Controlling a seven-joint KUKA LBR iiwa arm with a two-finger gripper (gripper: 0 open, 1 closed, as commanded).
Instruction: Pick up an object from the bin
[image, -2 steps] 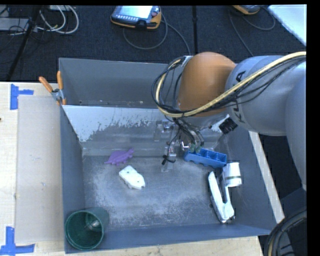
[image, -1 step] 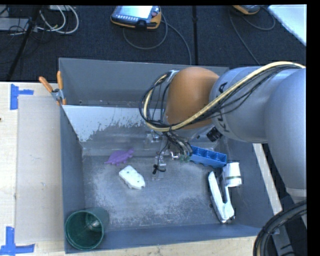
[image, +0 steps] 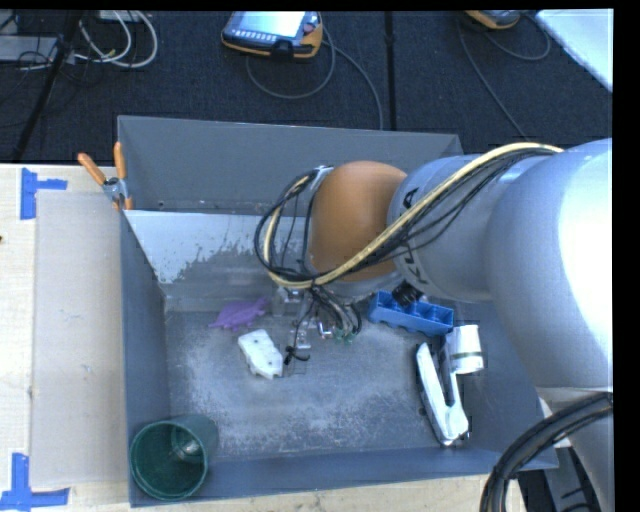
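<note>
- Tool (image: 299, 348) is low over the bin floor; released or clenched, cannot tell.
- Small white plastic piece (image: 262, 355) lies just beside the tool, on the side away from the arm.
- Judged light, stiff and smooth; take hold across its narrow width.

The thing nearest me is a small white oblong piece (image: 262, 355), lying flat on the speckled grey floor of the bin (image: 140, 300). It sits toward nine o'clock from the floor's middle, its length running ten to four o'clock, just at nine o'clock of my gripper (image: 298, 352).
</note>
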